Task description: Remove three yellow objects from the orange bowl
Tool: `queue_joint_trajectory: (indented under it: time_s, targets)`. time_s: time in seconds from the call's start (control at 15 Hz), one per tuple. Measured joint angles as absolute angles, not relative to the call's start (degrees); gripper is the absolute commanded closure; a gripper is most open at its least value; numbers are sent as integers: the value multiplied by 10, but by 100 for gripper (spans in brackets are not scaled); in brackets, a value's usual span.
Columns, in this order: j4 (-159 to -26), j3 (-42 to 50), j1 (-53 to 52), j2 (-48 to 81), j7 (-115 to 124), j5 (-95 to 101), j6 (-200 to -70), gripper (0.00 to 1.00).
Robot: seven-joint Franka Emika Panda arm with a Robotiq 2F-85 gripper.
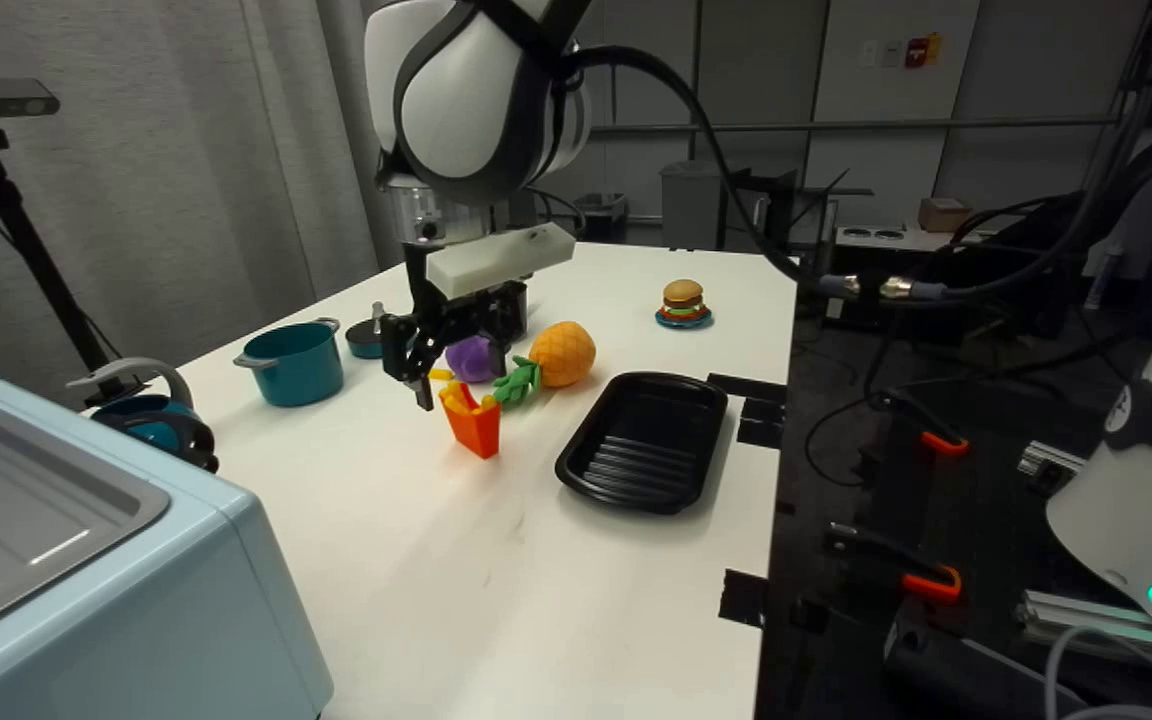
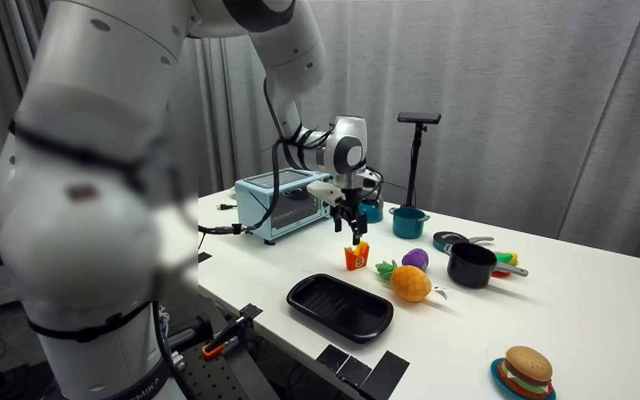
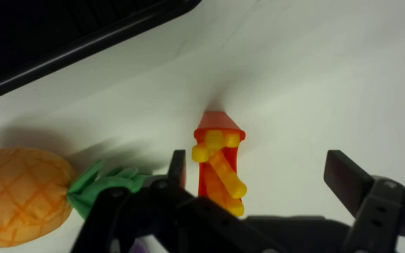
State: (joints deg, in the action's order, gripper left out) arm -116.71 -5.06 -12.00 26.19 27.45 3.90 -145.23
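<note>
Plenty of white counter [image 1: 536,620] makes room between the oven [image 1: 126,570] and the black tray [image 1: 646,440], which lies near the counter's edge. Over this counter hangs the hand [image 3: 256,167], its fingers [image 3: 346,182] wide apart. The pineapple [image 3: 23,196] lies close by, leaves [image 3: 104,189] near one finger. Below the hand the orange carton [image 1: 476,432] stands upright, between the fingers in the wrist view and nearer one; whether that finger touches it is hard to judge. Several yellow pieces [image 3: 227,174] poke from its mouth.

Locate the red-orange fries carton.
In the wrist view, the red-orange fries carton sits near the centre, to the right of the toy pineapple, with the black tray at upper left.
</note>
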Motion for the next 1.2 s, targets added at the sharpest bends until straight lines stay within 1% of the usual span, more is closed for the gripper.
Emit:
queue_joint_trajectory:
  time_s: [0.47,1.13,1.2]
  targets:
    - [-1135,-34,-137,301,275,39,-1453,0]
    - [-1123,-23,-141,318,275,39,-1453,0]
    - [-1123,-22,-141,319,275,39,-1453,25]
